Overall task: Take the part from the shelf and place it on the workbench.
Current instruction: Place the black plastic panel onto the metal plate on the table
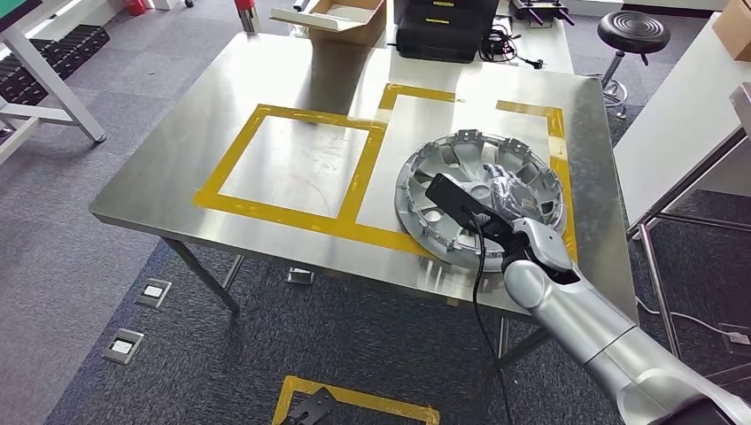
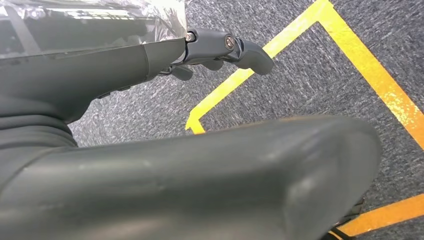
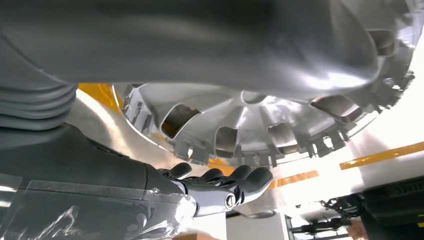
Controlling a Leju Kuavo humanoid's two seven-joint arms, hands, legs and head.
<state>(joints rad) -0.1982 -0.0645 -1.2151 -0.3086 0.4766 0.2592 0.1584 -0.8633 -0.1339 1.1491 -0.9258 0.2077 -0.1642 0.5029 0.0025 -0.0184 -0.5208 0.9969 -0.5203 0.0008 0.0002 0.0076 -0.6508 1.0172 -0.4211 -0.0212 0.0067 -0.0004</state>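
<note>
The part, a silver hubcap [image 1: 456, 164], lies flat on the steel workbench [image 1: 266, 71], inside the right-hand yellow-taped square. My right hand [image 1: 503, 197] hovers over the hubcap's middle, reaching in from the near right edge. In the right wrist view the hubcap's ribbed inner face [image 3: 240, 125] shows between the thick thumb and the dark fingers [image 3: 225, 182], which are close together in a row and grip nothing. My left hand [image 2: 220, 47] hangs beside my body over the carpet, fingers loosely extended and holding nothing.
A second yellow-taped square [image 1: 292, 164] marks the workbench's left half. A cardboard box [image 1: 341, 19] and a black case [image 1: 443, 31] stand at the far edge. A black stool [image 1: 633, 35] and a white table [image 1: 682, 115] are on the right. Yellow tape lines [image 2: 350, 55] cross the carpet.
</note>
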